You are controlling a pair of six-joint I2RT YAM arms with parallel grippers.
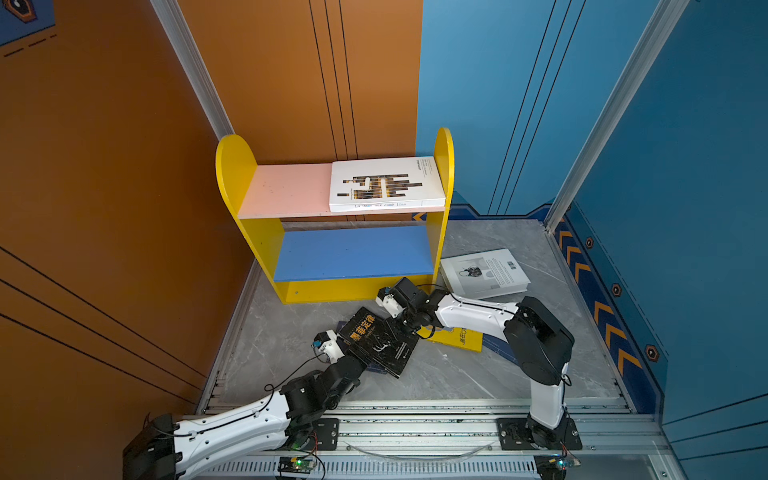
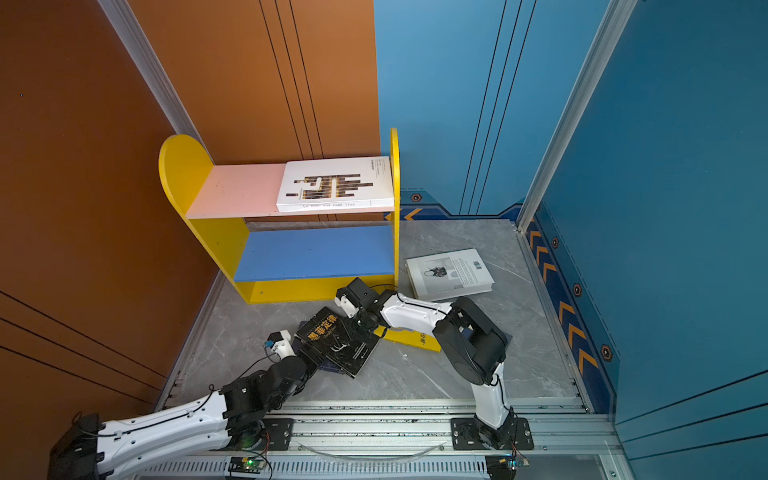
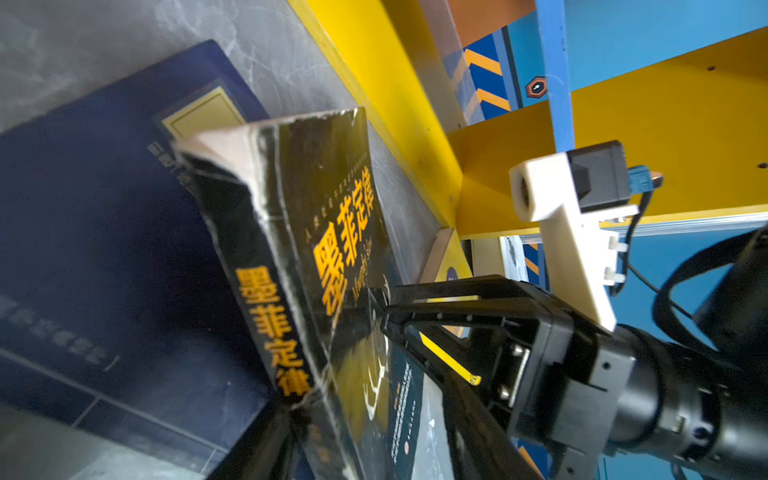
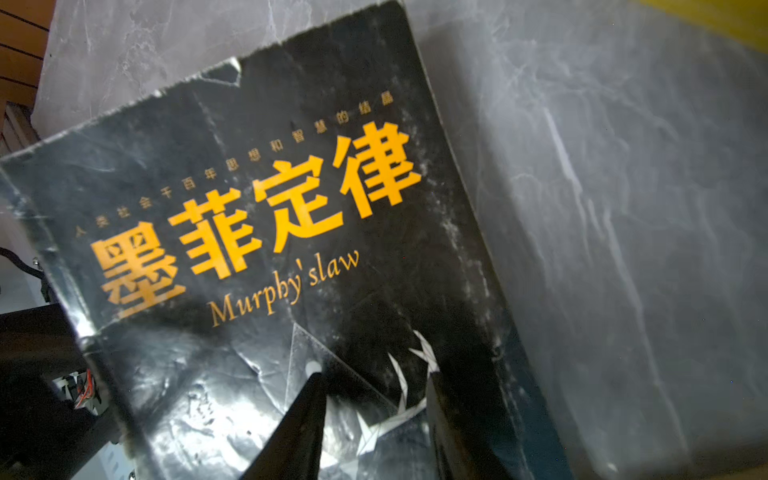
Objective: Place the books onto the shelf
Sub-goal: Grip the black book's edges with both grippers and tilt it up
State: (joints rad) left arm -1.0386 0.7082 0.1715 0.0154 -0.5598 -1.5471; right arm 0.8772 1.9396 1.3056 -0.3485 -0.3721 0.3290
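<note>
Your right gripper (image 3: pixel 380 309) has its fingers parted over the tilted black book (image 1: pixel 376 345), lower centre in a top view | your left gripper (image 3: pixel 365 453) straddles it, clamp state unclear

Both top views look steeply down from above the near edge onto the grey marble-patterned tabletop (image 1: pixel 457 374) and the yellow-sided two-tier shelf (image 1: pixel 235 174), sharing nearly everything. The left wrist view sits close by the worn black paperback with orange characters (image 3: pixel 345 232), facing the shelf's base; the right wrist view, seemingly blurred at its margins, looks onto that cover from very near.
</note>
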